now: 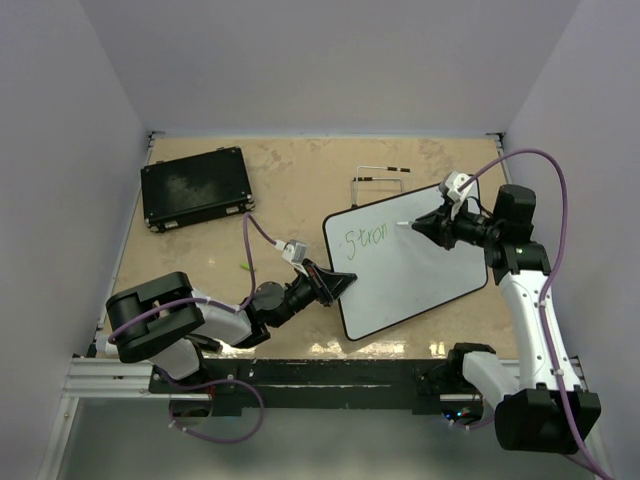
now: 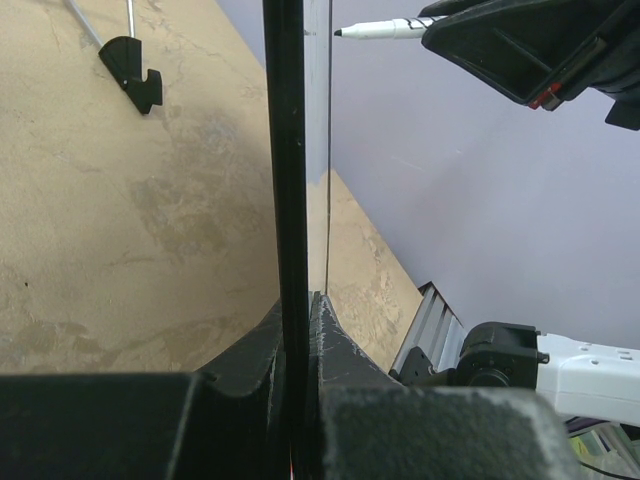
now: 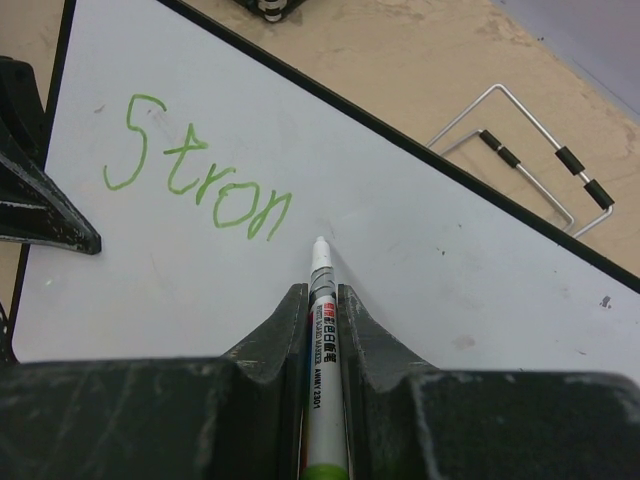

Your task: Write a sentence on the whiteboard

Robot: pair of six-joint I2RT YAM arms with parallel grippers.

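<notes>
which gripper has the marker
The right gripper: it is shut on the marker, whose tip sits just past the green Stron. The left gripper holds no pen; it clamps the whiteboard by its edge.

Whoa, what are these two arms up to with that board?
They are writing on a whiteboard. The left arm has its jaws clamped on the board's edge to steady it. The right arm holds a marker in shut jaws, with the tip just past the last letter. The green writing reads "Stron", so the sentence has barely begun.
</notes>
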